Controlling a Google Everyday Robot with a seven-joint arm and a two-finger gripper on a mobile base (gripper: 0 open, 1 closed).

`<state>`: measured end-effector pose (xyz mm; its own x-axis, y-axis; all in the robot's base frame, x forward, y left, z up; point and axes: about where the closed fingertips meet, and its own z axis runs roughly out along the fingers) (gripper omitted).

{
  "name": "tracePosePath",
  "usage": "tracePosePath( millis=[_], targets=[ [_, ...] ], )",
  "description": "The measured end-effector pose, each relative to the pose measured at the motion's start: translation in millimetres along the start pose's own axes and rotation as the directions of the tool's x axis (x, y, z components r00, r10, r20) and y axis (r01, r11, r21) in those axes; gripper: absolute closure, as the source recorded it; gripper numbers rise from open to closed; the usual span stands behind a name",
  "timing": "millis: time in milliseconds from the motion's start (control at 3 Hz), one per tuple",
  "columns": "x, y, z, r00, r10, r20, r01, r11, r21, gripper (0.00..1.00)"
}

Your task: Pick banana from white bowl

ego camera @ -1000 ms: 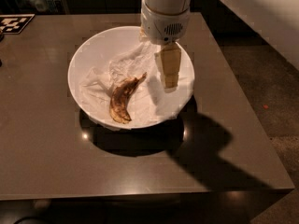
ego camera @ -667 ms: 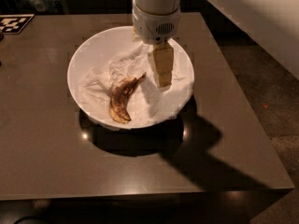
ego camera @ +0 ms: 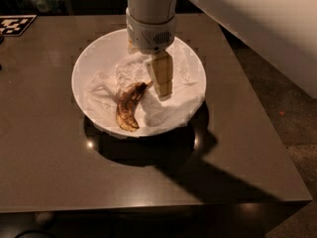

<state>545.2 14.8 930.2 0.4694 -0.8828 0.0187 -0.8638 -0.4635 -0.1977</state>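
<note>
The banana (ego camera: 128, 106) is small, curved and dark brown with dull yellow patches. It lies in the left front part of the white bowl (ego camera: 194, 63), on crumpled white tissue paper (ego camera: 106, 86). My gripper (ego camera: 161, 86) hangs from the white arm above the bowl's middle, pointing down. Its tan finger tip is just right of the banana's upper end, close above the tissue.
The bowl sits on a dark grey-brown table (ego camera: 44, 148). The table's right edge and front edge are near the bowl. A black-and-white marker tag (ego camera: 15, 25) lies at the far left corner. The white arm (ego camera: 247, 14) spans the upper right.
The arm and gripper have moved left across the bowl, toward the banana. The banana and the tissue have not moved.
</note>
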Motion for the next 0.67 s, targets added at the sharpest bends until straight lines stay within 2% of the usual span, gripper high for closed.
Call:
tracePosePath(
  millis=[333,667],
  targets=[
    [-10.1,11.6,2.9,1.0,-0.025,0.0,0.025,0.9997,-0.004,0.16],
    [-17.3,13.7,2.8,1.0,-0.014,-0.018,0.014,0.9996,-0.026,0.18]
  ],
)
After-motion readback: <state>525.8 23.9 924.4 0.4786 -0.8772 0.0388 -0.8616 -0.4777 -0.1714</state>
